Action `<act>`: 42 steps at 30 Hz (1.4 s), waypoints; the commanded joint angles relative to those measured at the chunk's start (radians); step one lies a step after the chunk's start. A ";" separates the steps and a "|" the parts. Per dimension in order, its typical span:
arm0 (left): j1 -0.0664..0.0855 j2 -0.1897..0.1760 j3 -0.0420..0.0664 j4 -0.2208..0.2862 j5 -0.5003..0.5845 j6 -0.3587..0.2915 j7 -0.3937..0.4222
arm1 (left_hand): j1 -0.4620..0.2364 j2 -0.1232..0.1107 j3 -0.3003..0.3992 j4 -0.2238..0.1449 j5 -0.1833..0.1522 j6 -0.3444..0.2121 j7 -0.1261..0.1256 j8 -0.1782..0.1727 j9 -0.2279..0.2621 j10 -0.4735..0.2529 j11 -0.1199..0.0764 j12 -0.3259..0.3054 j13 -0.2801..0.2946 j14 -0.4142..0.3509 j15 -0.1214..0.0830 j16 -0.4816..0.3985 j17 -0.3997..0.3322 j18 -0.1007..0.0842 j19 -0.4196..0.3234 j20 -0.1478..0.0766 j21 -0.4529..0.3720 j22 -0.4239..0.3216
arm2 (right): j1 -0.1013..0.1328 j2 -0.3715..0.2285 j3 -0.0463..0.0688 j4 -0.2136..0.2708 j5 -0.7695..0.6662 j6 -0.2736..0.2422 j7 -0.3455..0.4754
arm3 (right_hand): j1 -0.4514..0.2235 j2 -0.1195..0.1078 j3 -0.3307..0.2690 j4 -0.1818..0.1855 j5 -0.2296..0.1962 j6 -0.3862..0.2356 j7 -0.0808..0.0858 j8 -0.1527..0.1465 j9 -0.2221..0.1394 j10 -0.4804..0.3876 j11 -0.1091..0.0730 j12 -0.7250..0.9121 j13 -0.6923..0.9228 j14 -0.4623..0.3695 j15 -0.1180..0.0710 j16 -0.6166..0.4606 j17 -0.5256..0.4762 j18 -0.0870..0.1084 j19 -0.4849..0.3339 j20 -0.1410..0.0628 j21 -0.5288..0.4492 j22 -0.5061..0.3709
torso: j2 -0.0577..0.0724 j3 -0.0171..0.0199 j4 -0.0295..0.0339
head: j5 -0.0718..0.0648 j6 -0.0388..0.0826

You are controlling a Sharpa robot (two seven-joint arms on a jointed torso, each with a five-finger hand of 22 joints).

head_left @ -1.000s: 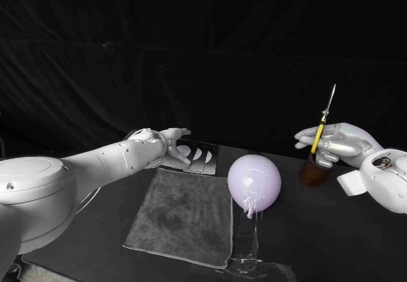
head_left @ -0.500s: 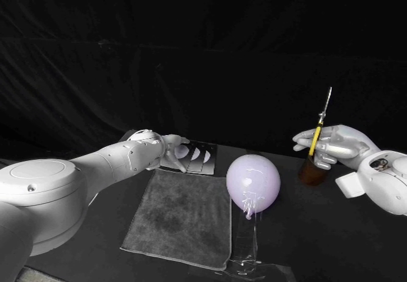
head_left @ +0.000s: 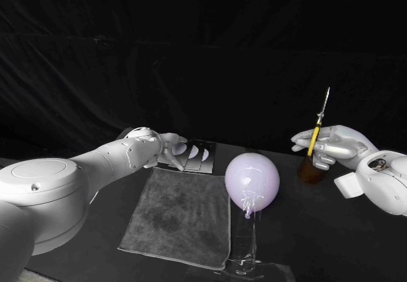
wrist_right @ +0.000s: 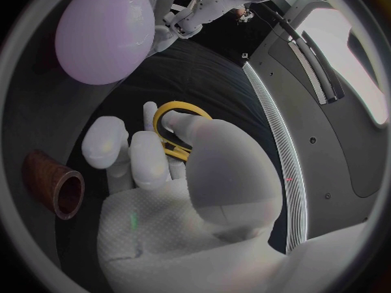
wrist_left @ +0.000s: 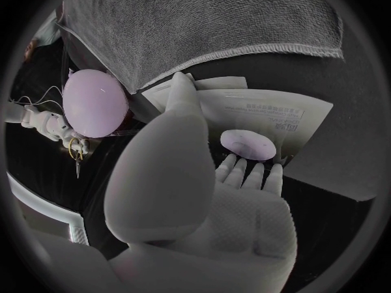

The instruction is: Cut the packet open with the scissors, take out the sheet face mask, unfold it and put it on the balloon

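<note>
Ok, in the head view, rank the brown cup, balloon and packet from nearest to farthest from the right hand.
1. Brown cup, beside the right hand holding the scissors.
2. Balloon, mid-table.
3. Packet, by the left hand.

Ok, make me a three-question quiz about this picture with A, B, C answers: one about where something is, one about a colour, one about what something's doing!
1. Where is the packet? A. in a box B. just past the grey towel's far edge C. on the floor
2. What colour are the scissors' handles? A. yellow B. green C. red
3. What is the right robot hand doing? A. lying flat B. holding the scissors, blades up C. waving, empty
Answers: 1 B, it lies beyond the towel; 2 A, yellow loops show; 3 B, fingers wrap the handles.
</note>
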 commanded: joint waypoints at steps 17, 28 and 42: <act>-0.011 -0.012 -0.003 0.008 0.086 0.079 -0.003 | 0.065 0.246 0.191 -0.015 -0.005 0.273 0.095 0.136 0.114 0.404 0.089 0.093 0.038 0.386 -0.007 0.152 0.140 0.132 0.269 0.001 0.094 0.047 | 0.001 -0.004 0.001 0.010 -0.016 0.006 0.007 | 0.001 0.011 0.001 -0.009 0.003 0.009 0.001 -0.002 0.002 0.235 -0.090 0.005 -0.001 0.008 -0.001 0.007 0.004 0.016 0.008 -0.001 0.001 0.002 | 0.000 0.0001 0.0002 | -0.005 -0.010; -0.010 -0.020 -0.004 0.025 0.093 0.047 0.005 | 0.099 0.263 0.182 -0.020 -0.005 0.359 0.094 0.178 0.147 0.546 0.087 0.100 0.037 0.471 -0.009 0.168 0.154 0.134 0.328 -0.001 0.110 0.049 | 0.001 -0.004 0.001 0.011 -0.021 0.006 0.007 | 0.001 0.011 0.000 -0.010 0.003 0.009 0.001 -0.002 0.003 0.237 -0.090 0.005 -0.001 0.008 -0.002 0.007 0.003 0.016 0.008 -0.001 -0.001 0.001 | 0.001 0.0005 -0.0010 | -0.006 -0.008; -0.012 -0.029 -0.023 0.037 0.007 -0.114 0.045 | 0.075 0.197 0.134 -0.009 -0.004 0.308 0.066 0.158 0.130 0.478 0.102 0.038 0.028 0.373 0.022 0.105 0.107 0.095 0.222 0.012 0.066 0.021 | 0.001 -0.008 0.001 0.018 -0.038 0.003 0.007 | 0.001 0.011 0.000 -0.011 0.003 0.010 0.000 -0.001 0.003 0.240 -0.090 0.005 0.000 0.008 -0.002 0.007 0.002 0.017 0.007 -0.001 -0.003 0.000 | 0.002 0.0001 0.0003 | -0.010 -0.008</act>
